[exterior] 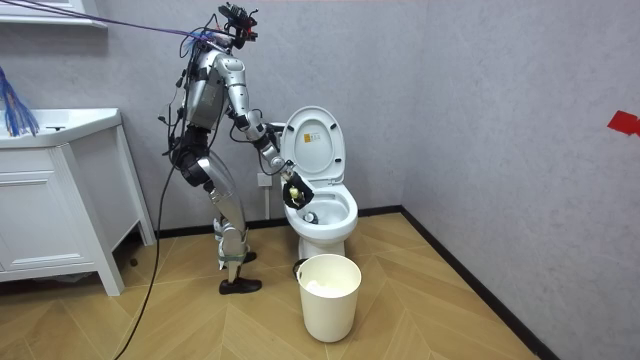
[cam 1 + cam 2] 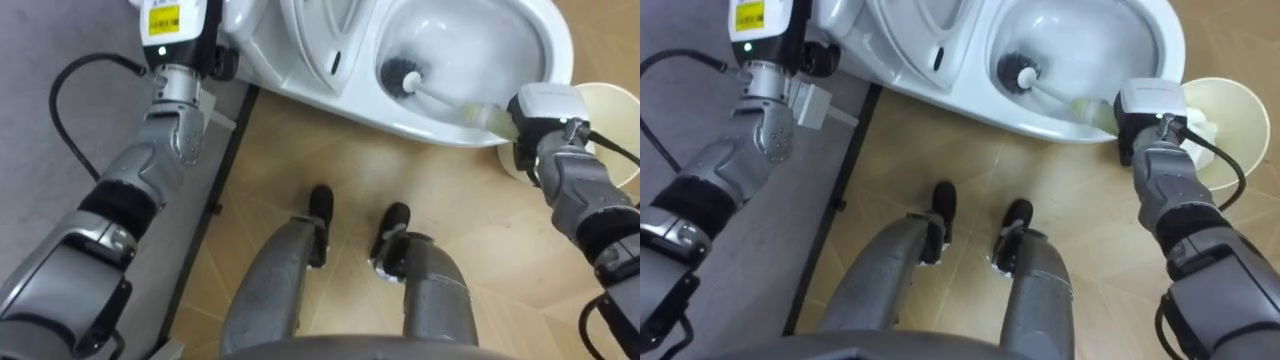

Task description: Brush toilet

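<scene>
Left eye view: the toilet brush [image 2: 440, 98] was in the toilet [image 2: 420, 126] bowl, upper centre-right. Its dark head sat low in the bowl. The handle slanted right and down across the front rim into the right robot hand [image 2: 543, 118] at the right edge, which looked clamped on the handle end. The left robot hand [image 2: 185, 30] was at the top left edge beside the toilet, cut off by the frame; can't tell its state.

Scrub step, my read: press the head against the porcelain, sweep round the wall and under the rim in short strokes, and don't lever on the rim or flick water out.

Room view: the robot stood at the toilet, centre frame, with the lid [image 1: 312, 140] up and the brush hand low over the bowl. A white bin [image 1: 328, 300] stood on the floor at lower centre, just beside the toilet.

Right eye view: same layout. The brush head was left of the hand with the handle bridging the two, and the bin was just right of the hand.
</scene>
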`<state>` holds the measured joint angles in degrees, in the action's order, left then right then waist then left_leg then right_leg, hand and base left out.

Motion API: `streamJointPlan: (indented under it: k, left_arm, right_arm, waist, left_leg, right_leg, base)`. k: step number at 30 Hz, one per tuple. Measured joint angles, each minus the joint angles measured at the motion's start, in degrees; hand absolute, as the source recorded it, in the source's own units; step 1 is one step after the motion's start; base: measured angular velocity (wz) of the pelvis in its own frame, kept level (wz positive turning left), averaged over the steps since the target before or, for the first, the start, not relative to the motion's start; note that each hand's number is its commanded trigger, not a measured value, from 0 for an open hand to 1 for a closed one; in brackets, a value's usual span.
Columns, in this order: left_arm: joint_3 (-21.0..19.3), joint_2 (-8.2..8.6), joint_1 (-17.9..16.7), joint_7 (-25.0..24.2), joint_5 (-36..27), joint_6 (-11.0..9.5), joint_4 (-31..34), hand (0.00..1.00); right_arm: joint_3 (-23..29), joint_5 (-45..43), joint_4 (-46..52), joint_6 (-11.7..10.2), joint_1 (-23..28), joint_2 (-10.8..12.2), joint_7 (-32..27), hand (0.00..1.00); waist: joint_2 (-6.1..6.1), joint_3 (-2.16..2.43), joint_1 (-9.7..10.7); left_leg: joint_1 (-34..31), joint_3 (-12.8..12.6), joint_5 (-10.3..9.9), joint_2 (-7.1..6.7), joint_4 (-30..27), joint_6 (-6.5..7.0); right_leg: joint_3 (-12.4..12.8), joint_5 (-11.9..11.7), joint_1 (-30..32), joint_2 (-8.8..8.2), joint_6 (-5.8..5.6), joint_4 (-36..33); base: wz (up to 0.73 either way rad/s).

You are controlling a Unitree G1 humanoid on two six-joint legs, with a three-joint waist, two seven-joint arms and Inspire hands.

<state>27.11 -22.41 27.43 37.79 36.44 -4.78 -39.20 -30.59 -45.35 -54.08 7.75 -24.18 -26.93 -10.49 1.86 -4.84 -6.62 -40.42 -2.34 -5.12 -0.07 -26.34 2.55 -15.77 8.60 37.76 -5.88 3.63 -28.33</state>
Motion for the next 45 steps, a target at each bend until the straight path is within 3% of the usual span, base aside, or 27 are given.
streamJointPlan:
  k: [3, 7, 13, 17, 20, 27, 34, 37, 41, 45]
  left_arm:
    - [0.5, -1.25, -0.5, -0.1, -1.2, -0.2, 0.0, 0.0]
    - [0.9, -1.26, -0.1, -0.6, -2.6, -0.3, 0.1, 0.0]
    - [1.2, -0.71, 0.2, -0.9, -3.0, 0.0, 0.2, 0.0]
    - [0.6, -0.64, 0.6, -1.4, -2.4, 0.4, 0.2, 0.0]
    - [0.7, -0.47, 1.1, -1.7, -1.9, 0.5, 0.2, 0.0]
    - [1.3, -0.43, 1.9, 0.3, -1.9, 0.6, 0.2, 0.0]
    - [1.0, -0.52, 1.9, 1.4, -0.6, 0.3, 0.2, 0.0]
    - [0.9, -0.51, 2.0, 1.3, 0.5, 0.8, 0.2, 0.0]
    - [1.0, -0.52, 2.2, 1.4, 0.8, 0.8, 0.0, 0.0]
    - [1.0, -0.4, 2.7, 0.7, 0.7, 0.8, -0.3, 0.0]
  right_arm:
    - [-1.3, 0.2, 0.6, 0.0, 0.6, 0.0, -0.1, 1.0]
    - [-3.2, 4.6, -2.2, -0.7, -1.2, -0.5, -0.2, 1.0]
    - [-3.0, 34.9, -12.8, -4.1, -4.8, 2.5, 3.6, 1.0]
    - [4.6, 53.4, -17.1, -4.8, -6.8, 5.3, 6.0, 1.0]
    - [7.2, 64.2, -18.8, -5.4, -9.5, 5.2, 6.5, 1.0]
    - [7.8, 74.7, -19.5, -5.1, -10.2, 4.7, 7.9, 1.0]
    - [8.6, 76.2, -19.4, -5.1, -10.2, 4.0, 9.4, 1.0]
    - [9.5, 71.9, -19.5, -5.0, -10.4, 3.7, 9.8, 1.0]
    - [9.3, 60.8, -19.4, -5.3, -10.8, 3.5, 9.3, 1.0]
    - [5.6, 45.9, -19.2, -5.3, -11.2, 3.8, 9.3, 1.0]
  waist:
    - [-0.44, 0.31, 0.4]
    - [-0.42, 0.49, 0.4]
    - [-0.29, 0.49, 1.0]
    - [-0.25, 0.38, 1.7]
    - [-0.22, 0.32, 1.9]
    - [-0.39, 0.03, 2.4]
    - [-0.47, -0.01, 3.2]
    - [-0.5, -0.02, 3.4]
    - [-0.76, -0.19, 3.5]
    - [-0.69, -0.22, 3.0]
  left_leg:
    - [0.8, 0.0, -0.2, 0.26, 0.1, -0.23]
    - [1.0, 0.1, -0.2, 0.33, -0.1, -0.21]
    - [1.1, 0.1, 0.1, -0.1, -0.1, 0.13]
    - [0.5, -0.4, 0.2, -1.14, -0.3, 0.54]
    - [-0.1, -0.6, 0.2, -1.74, -0.6, 0.72]
    - [-1.5, -0.7, 1.0, -1.99, 0.2, 1.03]
    - [-2.6, -0.6, 1.6, -2.96, 0.4, 1.22]
    - [-2.7, -0.5, 1.6, -3.03, 0.3, 1.33]
    - [-2.8, -0.5, 1.6, -2.97, -0.4, 1.38]
    - [-2.9, -0.5, 1.4, -2.58, -0.6, 1.1]
  right_leg:
    - [-0.1, -0.2, -1.2, 0.54, 0.18, 0.8]
    - [-0.1, -0.4, -1.8, 0.77, 0.1, 1.3]
    - [0.0, -0.3, -1.4, -0.06, -0.19, -0.3]
    - [1.3, 0.9, 0.7, -1.5, -0.64, -3.2]
    - [2.1, 1.3, 2.1, -2.04, -0.83, -4.6]
    - [1.6, 1.3, 3.8, -2.61, -0.96, -4.8]
    - [1.3, 1.8, 5.5, -4.0, -0.82, -6.6]
    - [1.4, 1.8, 5.5, -3.96, -1.05, -6.5]
    - [1.2, 1.6, 5.3, -3.95, -1.05, -6.4]
    - [1.2, 1.3, 5.1, -3.46, -0.91, -5.9]
  base:
    - [-0.01]
    - [0.0]
    - [0.03]
    - [0.03]
    - [-0.04]
    - [0.04]
    - [0.07]
    - [0.0]
    - [0.0]
    - [-0.03]
